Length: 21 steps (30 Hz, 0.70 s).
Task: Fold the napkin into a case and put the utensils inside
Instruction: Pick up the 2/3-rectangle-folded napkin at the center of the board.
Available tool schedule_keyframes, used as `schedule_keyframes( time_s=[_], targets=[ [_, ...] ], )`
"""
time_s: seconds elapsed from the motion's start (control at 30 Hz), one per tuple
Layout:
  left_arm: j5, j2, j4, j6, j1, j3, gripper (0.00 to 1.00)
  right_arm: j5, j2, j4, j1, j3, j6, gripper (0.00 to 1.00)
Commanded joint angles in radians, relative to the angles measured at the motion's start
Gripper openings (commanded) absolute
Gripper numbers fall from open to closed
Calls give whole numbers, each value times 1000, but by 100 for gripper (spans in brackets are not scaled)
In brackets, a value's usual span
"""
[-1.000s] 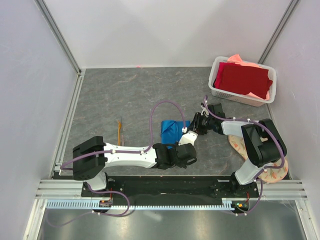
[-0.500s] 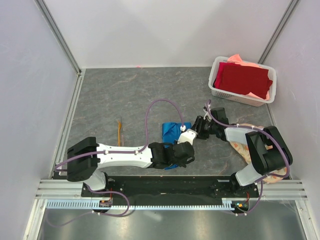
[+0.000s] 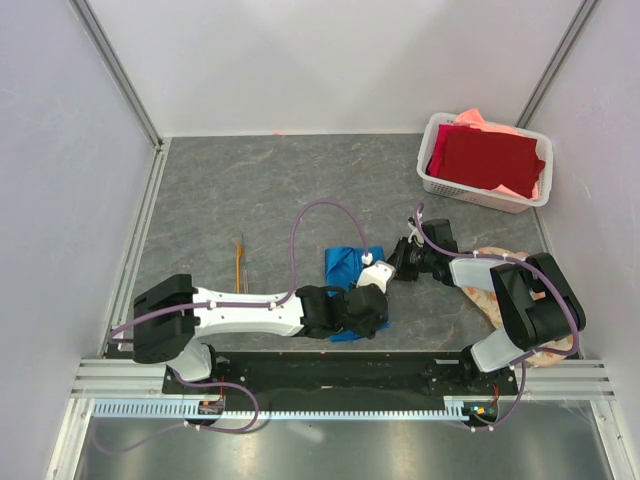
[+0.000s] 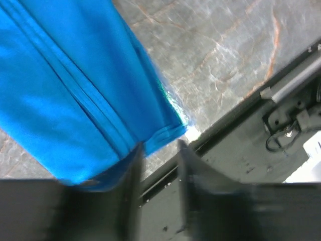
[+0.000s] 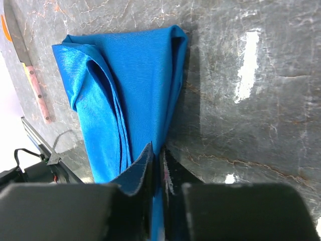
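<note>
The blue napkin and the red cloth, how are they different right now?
The napkin is bright blue; the red cloth is dark red. The napkin lies folded narrow on the table; the red cloth sits in the white basket at the far right. The right claw pinches the napkin's edge; no claw is near the red cloth. Both are plain cloths.

A white basket [image 3: 433, 168] at the grey bench's [image 3: 250, 190] far right holds a red cloth [image 3: 487, 158] over a pink cloth [image 3: 474, 117], with a floral mat [image 3: 548, 350] nearer.
</note>
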<state>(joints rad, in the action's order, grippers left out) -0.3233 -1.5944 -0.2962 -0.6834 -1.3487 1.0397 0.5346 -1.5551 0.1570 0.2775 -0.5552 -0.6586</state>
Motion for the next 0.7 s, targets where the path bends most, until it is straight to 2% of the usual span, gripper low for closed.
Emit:
schedule_keyframes(
  time_s=[0.0, 0.03, 0.1, 0.17, 0.2, 0.27, 0.3, 0.4, 0.47, 0.67],
  targets=[
    [62, 89, 58, -12, 8, -39, 54, 7, 1, 16, 0, -3, -7, 10],
    [69, 117, 58, -7, 16, -64, 56, 13, -2, 10, 0, -8, -10, 5],
    [117, 209, 60, -11, 80, -95, 56, 16, 7, 1, 0, -15, -16, 1],
    [186, 282, 106, -8, 152, -148, 50, 4, 20, -4, 0, -14, -21, 0],
    [229, 295, 114, -11, 233, -161, 40, 1, 32, -5, 0, -14, -22, 0],
    [266, 295, 127, -11, 342, -173, 32, -10, 39, -11, 0, -14, -21, 0],
    [295, 274, 135, -8, 368, -171, 23, -18, 49, -23, 0, -15, -18, 0],
    [306, 194, 190, -2, 440, -165, 11, -45, 49, -56, 5, -28, 0, 0],
    [302, 148, 224, -4, 474, -155, 7, -67, 53, -73, 12, -37, 8, 0],
    [308, -11, 293, 15, 517, -106, 4, -143, 93, -155, 37, -67, 40, 0]
  ],
)
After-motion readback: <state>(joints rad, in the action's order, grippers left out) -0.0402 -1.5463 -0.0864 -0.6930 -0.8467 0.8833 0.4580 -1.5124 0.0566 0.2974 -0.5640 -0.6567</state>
